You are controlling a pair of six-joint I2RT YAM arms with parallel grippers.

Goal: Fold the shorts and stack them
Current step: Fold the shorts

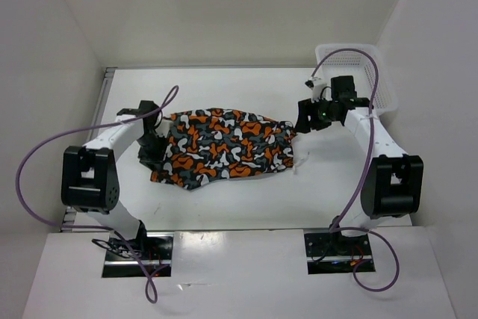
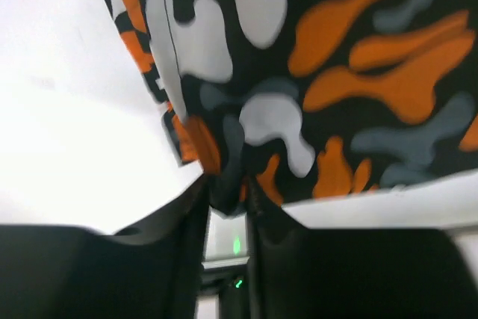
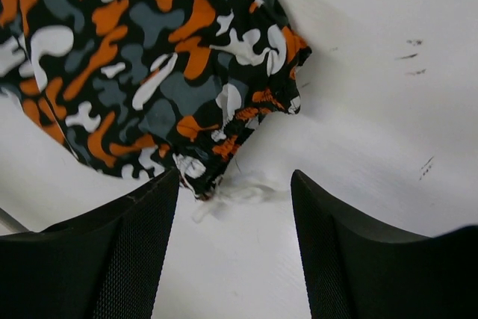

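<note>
The camouflage shorts [image 1: 224, 147] lie spread across the middle of the table, orange, black, grey and white. My left gripper [image 1: 151, 147] sits at their left edge and is slightly open and opening, with the fabric at its fingertips in the left wrist view [image 2: 228, 196]. The shorts fill the upper part of that view [image 2: 321, 72]. My right gripper [image 1: 305, 121] is open and empty just off the shorts' right edge. In the right wrist view the gathered waistband end [image 3: 224, 140] with a white drawstring [image 3: 231, 192] lies just ahead of the open fingers [image 3: 235, 207].
A white plastic mesh basket [image 1: 385, 95] stands at the back right corner, behind the right arm. White walls close the table in at the back and sides. Purple cables loop from both arms.
</note>
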